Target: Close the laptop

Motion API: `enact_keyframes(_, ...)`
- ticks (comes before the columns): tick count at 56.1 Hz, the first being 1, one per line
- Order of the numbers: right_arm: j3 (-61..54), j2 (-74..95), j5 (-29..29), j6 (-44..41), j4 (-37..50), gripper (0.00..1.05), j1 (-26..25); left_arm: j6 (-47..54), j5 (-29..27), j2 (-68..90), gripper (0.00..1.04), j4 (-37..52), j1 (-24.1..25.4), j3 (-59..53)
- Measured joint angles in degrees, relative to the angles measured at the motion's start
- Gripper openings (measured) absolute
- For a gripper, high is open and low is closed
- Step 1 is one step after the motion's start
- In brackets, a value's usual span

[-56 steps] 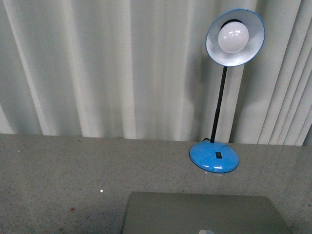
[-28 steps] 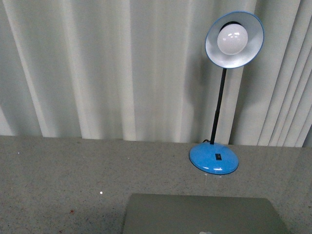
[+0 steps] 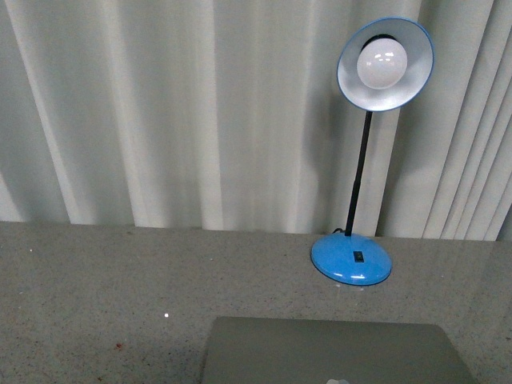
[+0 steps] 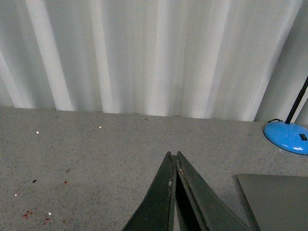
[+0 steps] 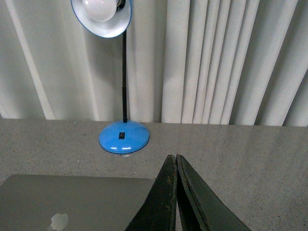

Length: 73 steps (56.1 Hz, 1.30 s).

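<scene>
Fingers (image 4: 174, 159) pressed together; laptop (image 3: 336, 352) lid unmoved.

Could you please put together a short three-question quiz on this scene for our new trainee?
1. True or false: the laptop lies with its lid down.
2. What colour is the lamp base? A) red B) blue C) green
3. Fill in: both the left tool and the right tool are ____.

Key: 1 true; 2 B; 3 shut.
</scene>
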Motion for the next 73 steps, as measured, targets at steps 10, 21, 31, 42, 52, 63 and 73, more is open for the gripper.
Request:
enact_keyframes(10, 0.0, -4.9, 0.0, 0.0, -5.0, 0.03, 0.0, 0.0, 0.0, -5.0, 0.04, -4.9, 0.0, 0.0)
enact_keyframes(21, 0.0, -8.5, 0.0, 0.0, -8.4, 0.03, 0.0, 0.0, 0.0, -8.5, 0.04, -8.4, 0.0, 0.0)
enact_keyframes(31, 0.0, -10.9, 0.0, 0.0, -10.8, 0.03, 0.0, 0.0, 0.0, -11.0, 0.04, -10.8, 0.0, 0.0)
enact_keyframes(42, 0.0, -20.4, -0.1, 0.0, -21.7, 0.03, 0.0, 0.0, -0.1, -20.2, 0.04, -21.7, 0.0, 0.0)
enact_keyframes(52, 0.0, -21.7, -0.1, 0.0, -22.1, 0.03, 0.0, 0.0, 0.0, -21.9, 0.04, -22.2, 0.0, 0.0)
enact_keyframes(63, 0.0, -21.7, -0.1, 0.0, -22.1, 0.28, 0.0, 0.0, 0.0, -22.0, 0.37, -22.2, 0.0, 0.0)
enact_keyframes(73, 0.0, -21.7, -0.1, 0.0, -22.1, 0.58, 0.0, 0.0, 0.0, -22.0, 0.67, -22.2, 0.0, 0.0)
